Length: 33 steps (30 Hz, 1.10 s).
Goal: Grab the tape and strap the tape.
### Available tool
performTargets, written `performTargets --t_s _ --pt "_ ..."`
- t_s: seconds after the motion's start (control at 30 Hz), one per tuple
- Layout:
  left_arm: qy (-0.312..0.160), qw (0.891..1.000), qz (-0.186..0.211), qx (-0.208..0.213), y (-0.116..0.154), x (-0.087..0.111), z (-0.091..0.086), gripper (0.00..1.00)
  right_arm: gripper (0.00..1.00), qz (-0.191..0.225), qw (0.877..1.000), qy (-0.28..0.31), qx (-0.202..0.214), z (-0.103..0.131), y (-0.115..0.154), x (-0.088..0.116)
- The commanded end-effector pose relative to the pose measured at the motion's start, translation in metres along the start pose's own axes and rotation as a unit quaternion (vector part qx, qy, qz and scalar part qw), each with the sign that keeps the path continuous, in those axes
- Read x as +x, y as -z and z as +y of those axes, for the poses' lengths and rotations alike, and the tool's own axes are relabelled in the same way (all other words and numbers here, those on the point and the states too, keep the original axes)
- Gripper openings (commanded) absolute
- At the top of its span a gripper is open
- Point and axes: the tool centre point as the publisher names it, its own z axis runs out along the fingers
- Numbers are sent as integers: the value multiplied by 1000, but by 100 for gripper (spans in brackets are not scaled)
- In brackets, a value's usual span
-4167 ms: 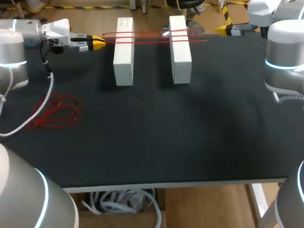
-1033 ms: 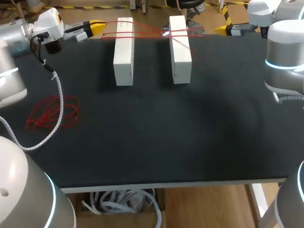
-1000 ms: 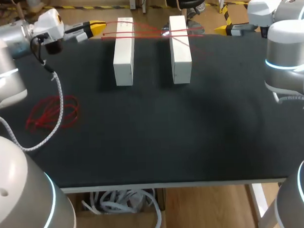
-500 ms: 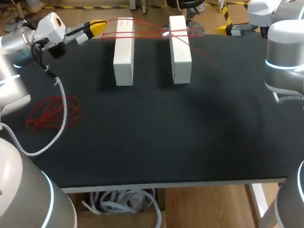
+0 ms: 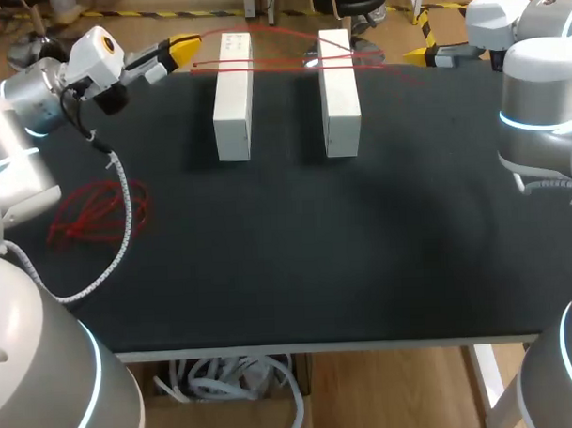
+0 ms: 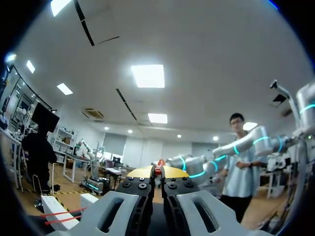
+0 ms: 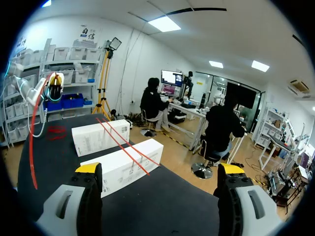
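Lifting since a second ago, the left jaws pinch an end of the thin red tape [image 5: 281, 62], now arching over the two white cardboard boxes [image 5: 233, 103] on the worktop [image 5: 287, 251]; right jaws hang spread; strapping seems begun, next needing the strand drawn down taut.

Legible text: large Chinese characters on the wall, "自信".

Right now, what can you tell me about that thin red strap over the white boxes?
The red strap is thin and flexible, running in several strands. One end is pinched in the left pincer; one strand arcs above the two white boxes, others lie across their tops, trailing onto the black table beyond.
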Motion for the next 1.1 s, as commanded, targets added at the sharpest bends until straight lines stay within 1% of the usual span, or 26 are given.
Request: performTargets --t_s 0.03,0.23,1.03,1.1 --pt "0 1000 0 6 -1 5 -1 0 100 1 1000 0 1 0 0 -1" --pt "-12 1000 6 -4 0 7 0 0 100 1 1000 0 1 0 0 -1" --pt "-12 1000 6 -4 0 7 0 0 100 1 1000 0 1 0 0 -1" --pt "-12 1000 6 -4 0 7 0 0 100 0 997 -72 -23 4 10 5"
